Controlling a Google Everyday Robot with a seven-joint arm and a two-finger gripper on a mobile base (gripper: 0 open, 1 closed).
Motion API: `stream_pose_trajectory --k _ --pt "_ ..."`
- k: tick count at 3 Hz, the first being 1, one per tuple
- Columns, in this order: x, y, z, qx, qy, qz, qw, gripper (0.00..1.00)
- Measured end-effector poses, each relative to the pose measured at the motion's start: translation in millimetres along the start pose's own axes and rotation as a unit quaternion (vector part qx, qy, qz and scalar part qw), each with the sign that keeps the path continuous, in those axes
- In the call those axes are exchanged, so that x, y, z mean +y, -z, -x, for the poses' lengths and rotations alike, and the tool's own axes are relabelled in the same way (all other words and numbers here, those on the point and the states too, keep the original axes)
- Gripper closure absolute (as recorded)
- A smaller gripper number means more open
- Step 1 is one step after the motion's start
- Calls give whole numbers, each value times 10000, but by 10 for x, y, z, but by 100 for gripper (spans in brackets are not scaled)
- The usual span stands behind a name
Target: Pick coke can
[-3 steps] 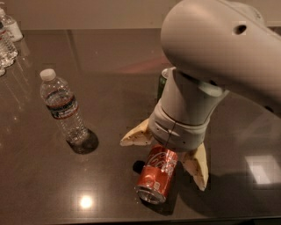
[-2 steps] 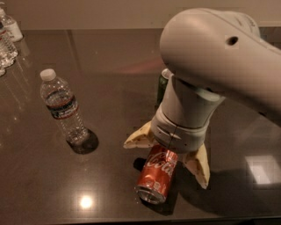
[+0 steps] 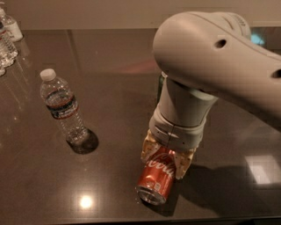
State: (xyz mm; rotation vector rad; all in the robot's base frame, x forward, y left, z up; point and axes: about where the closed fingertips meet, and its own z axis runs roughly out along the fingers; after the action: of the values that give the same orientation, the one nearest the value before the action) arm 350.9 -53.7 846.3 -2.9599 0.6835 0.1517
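Dark glossy table (image 3: 118,66): the far edge meets a pale wall (image 3: 88,13), and the near edge runs just below the can. I see the coke can (image 3: 154,180) on its side close to that front edge, its silver end toward the camera. The gripper (image 3: 166,157) descends from above, its 2 fingers (image 3: 148,149) closing in on the can's flanks. The arm (image 3: 210,61) mostly hides 1 dark green can (image 3: 161,85) behind it. 1 upright water bottle (image 3: 61,110) stands well apart on the left, with bare tabletop between. More bottles (image 3: 6,35) crowd the far-left corner.
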Motion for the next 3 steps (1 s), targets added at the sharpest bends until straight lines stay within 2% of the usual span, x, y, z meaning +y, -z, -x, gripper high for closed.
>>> stream_pose_trajectory --k 1,2,3 --pt "-52 92 -5 -87 -111 -28 9999 65" --pt "-131 256 -76 -266 -375 -128 9989 88" --pt "-229 487 -231 -402 -664 -317 9965 100"
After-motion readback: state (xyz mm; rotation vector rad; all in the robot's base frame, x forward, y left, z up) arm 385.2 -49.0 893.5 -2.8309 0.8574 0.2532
